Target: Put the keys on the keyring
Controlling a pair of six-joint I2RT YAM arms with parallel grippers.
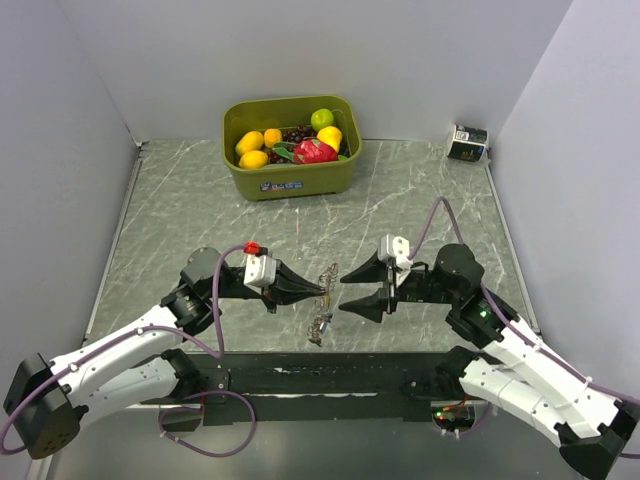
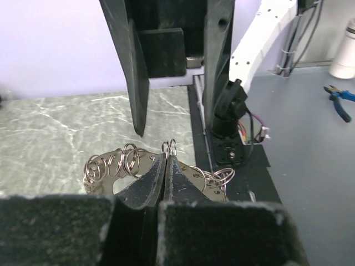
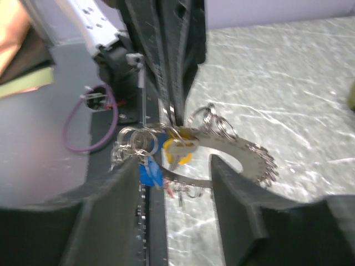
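Note:
The keyring (image 3: 244,158) is a curved metal plate edged with several split rings. My left gripper (image 2: 166,158) is shut on its middle and holds it well above the table, between the two arms (image 1: 326,280). Keys hang from its near end: one with a yellow head (image 3: 180,151), one with a blue head (image 3: 148,169), and others blurred beneath; in the top view they are a small cluster (image 1: 320,326). My right gripper (image 3: 175,177) faces the left one and is open, with its fingertips just short of the plate and nothing held (image 1: 347,293).
A green bin (image 1: 290,182) of fruit stands at the back centre. A small dark box (image 1: 467,143) sits in the back right corner. A black strip (image 1: 320,372) runs along the near table edge under the keys. Blue-handled pliers (image 2: 338,101) lie off the table.

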